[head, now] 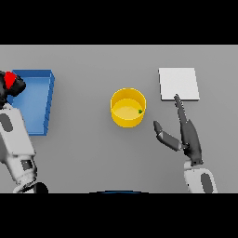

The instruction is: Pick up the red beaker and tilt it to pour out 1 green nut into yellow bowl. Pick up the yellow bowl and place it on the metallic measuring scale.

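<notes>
Green nut (140, 111) in yellow bowl (128, 108), left robot hand (10, 88) grasping red beaker (9, 79), right robot hand (186, 135) released.

Grey table (93, 153) carries three items. Yellow bowl (128, 108) stands mid-table, small green nut (140, 111) inside at right wall. Blue tray (37, 100) lies well left of bowl. Pale square scale (179, 83) lies right of bowl, slightly farther back, apart from it.

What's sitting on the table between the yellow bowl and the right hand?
Nothing. In the head view only bare grey table separates the yellow bowl from the right hand, whose thumb reaches toward the bowl without touching it.
</notes>
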`<state>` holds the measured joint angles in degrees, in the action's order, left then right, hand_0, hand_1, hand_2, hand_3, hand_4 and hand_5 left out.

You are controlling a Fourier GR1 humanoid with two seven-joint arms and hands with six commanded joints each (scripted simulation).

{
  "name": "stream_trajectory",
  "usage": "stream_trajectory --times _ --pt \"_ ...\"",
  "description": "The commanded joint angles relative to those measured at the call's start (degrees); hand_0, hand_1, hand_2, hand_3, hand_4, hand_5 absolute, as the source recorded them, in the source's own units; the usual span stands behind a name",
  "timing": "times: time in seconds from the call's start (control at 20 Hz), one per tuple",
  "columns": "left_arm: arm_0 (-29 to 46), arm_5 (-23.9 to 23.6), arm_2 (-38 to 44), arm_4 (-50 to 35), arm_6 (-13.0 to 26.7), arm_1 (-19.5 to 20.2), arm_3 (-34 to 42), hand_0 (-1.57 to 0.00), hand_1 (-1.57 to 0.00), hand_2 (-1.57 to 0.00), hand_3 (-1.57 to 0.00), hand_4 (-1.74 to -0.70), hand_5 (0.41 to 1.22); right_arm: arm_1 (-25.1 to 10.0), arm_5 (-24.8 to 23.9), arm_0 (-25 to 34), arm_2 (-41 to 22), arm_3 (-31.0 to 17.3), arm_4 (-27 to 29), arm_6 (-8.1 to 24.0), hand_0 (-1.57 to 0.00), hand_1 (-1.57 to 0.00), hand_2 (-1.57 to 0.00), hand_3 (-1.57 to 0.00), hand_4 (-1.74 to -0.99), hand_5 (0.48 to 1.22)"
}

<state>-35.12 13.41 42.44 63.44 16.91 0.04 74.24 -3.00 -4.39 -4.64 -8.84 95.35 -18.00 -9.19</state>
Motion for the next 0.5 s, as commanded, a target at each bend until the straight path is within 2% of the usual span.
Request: stream_trajectory --times 0.0,0.05,0.15,0.2,0.25,0.3,0.45 --pt "0.91 0.42 0.17 -0.22 -0.18 -0.37 0.77 -1.57 -1.57 -1.56 -1.54 -1.40 0.848 0.19 -0.34 0.01 0.11 -0.69 -0.08 -0.29 0.00 0.00 0.00 0.00 -1.017 0.635" --pt "1.23 1.09 0.02 -1.13 -0.02 -0.39 1.49 -1.57 -1.54 -1.50 -1.47 -1.28 0.810 0.22 -0.04 -0.63 -0.08 -0.14 0.20 -1.09 0.00 0.00 0.00 0.00 -1.012 0.634" --pt "1.77 2.80 -0.55 -2.02 0.00 -0.35 2.51 -1.39 -1.22 -1.21 -1.14 -1.07 0.749 0.15 0.26 -0.89 0.15 0.10 0.81 -1.37 0.00 0.00 0.00 0.00 -1.007 0.635" --pt "2.14 3.48 -0.95 -1.76 -0.02 -0.57 3.15 -1.21 -1.00 -1.02 -0.95 -1.00 0.720 -0.22 0.45 -0.88 0.41 0.70 1.09 -0.87 0.00 0.00 0.00 0.00 -1.004 0.636" --pt "2.24 4.14 -1.34 -1.45 0.78 -1.21 3.75 -0.97 -0.80 -0.82 -0.77 -0.96 0.696 0.18 0.37 -0.29 0.33 -0.01 1.06 -0.05 0.00 0.00 0.00 0.00 -1.004 0.635" --pt "2.10 5.23 -1.52 -1.13 0.70 -0.15 2.86 -0.77 -0.64 -0.65 -0.61 -0.92 0.677 0.19 0.61 -0.49 0.14 0.28 1.11 0.03 0.00 0.00 0.00 0.00 -1.005 0.634" --pt "4.07 6.46 -3.36 0.74 -1.88 0.84 1.61 -0.39 -0.33 -0.33 -0.31 -0.84 0.657 0.20 0.23 -0.02 0.14 -0.33 0.70 -0.90 0.00 0.00 0.00 0.00 -1.011 0.639"
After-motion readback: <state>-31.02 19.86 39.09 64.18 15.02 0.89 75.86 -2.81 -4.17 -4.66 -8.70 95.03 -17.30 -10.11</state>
